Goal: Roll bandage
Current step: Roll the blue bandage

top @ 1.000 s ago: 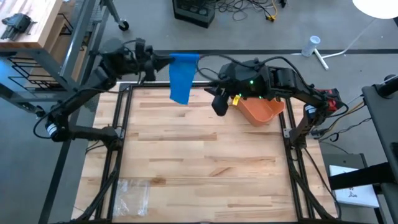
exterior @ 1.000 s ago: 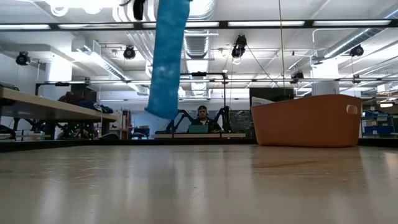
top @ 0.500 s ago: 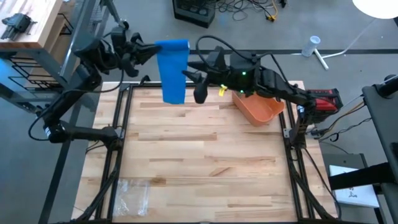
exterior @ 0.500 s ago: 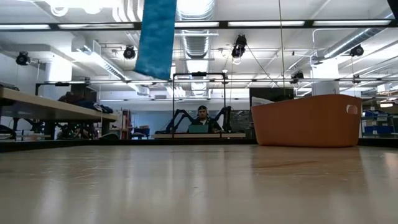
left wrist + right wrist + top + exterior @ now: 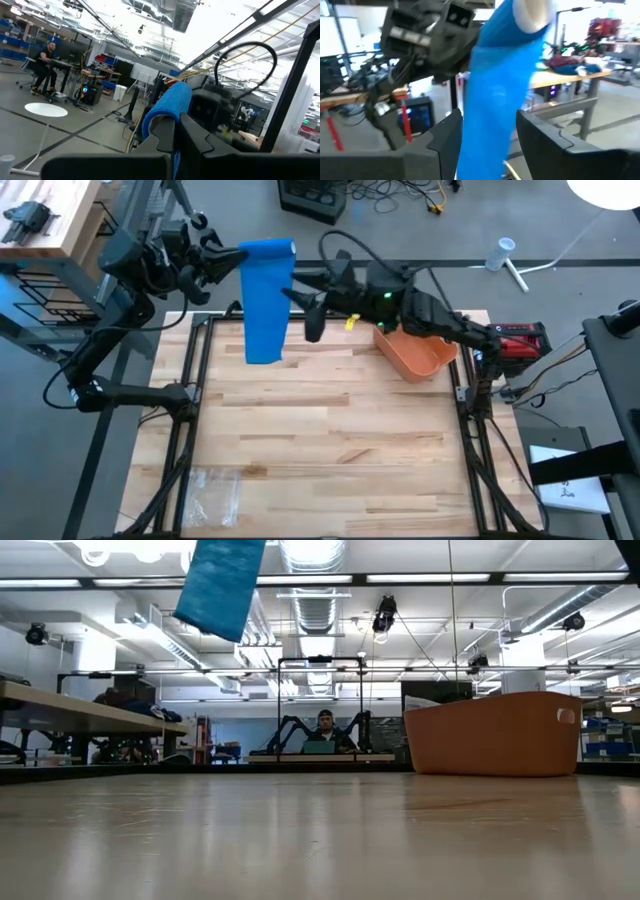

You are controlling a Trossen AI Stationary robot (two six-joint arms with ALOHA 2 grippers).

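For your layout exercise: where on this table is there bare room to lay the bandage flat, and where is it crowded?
Free: the wide wooden table middle, between the orange bin and the plastic bag. Crowded: the far edge, where both grippers flank the hanging blue bandage.

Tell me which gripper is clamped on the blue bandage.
The left gripper, shut on the top end of the hanging bandage. The right gripper only straddles the strip with its fingers apart.

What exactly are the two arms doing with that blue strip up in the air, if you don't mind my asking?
The left claw is shut on the top of a blue fabric bandage, holding it high above the wooden table so it hangs loose. The right claw is beside the strip with its fingers apart on either side of it, not gripping. An orange plastic bin sits at the table's far right.
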